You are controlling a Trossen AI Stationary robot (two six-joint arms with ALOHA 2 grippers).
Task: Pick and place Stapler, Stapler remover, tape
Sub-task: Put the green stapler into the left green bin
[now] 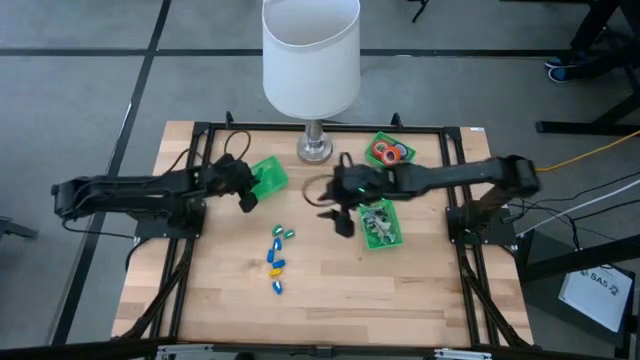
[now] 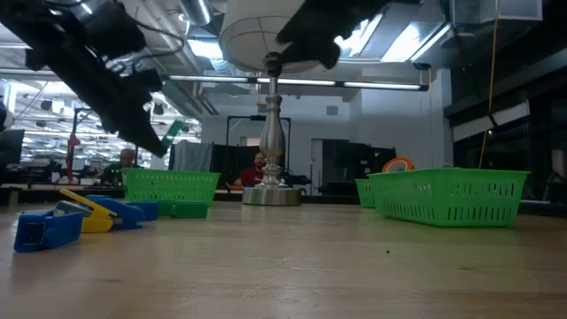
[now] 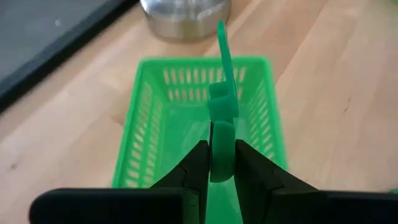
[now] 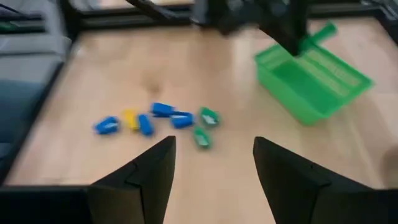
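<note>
My left gripper (image 3: 221, 165) is shut on a small green stapler (image 3: 222, 106) and hovers over an empty green bin (image 3: 143, 124) (image 1: 268, 178), which stands left of the lamp base. My right gripper (image 4: 214, 162) is open and touches nothing; it hangs above the table's middle (image 1: 340, 220). Several small blue, yellow and green staplers (image 1: 278, 250) lie loose on the wood. Red and orange tape rolls (image 1: 390, 152) sit in the far right bin. Silvery claw-shaped removers fill the nearer right bin (image 1: 380, 225). My left gripper pinches the green stapler's near end (image 3: 222, 163) between its two fingers. The rest of the stapler sticks out beyond the fingertips, with one thin arm (image 3: 225, 56) raised. It is lifted clear, above the empty bin's inside.
A white-shaded lamp (image 1: 310, 50) stands on a metal base (image 1: 314, 148) at the table's far middle, between the bins. A black frame runs along the table's edges (image 1: 200, 130). Bare wood lies near the front edge (image 1: 330, 310). A person shows far behind in the low view (image 2: 257, 168).
</note>
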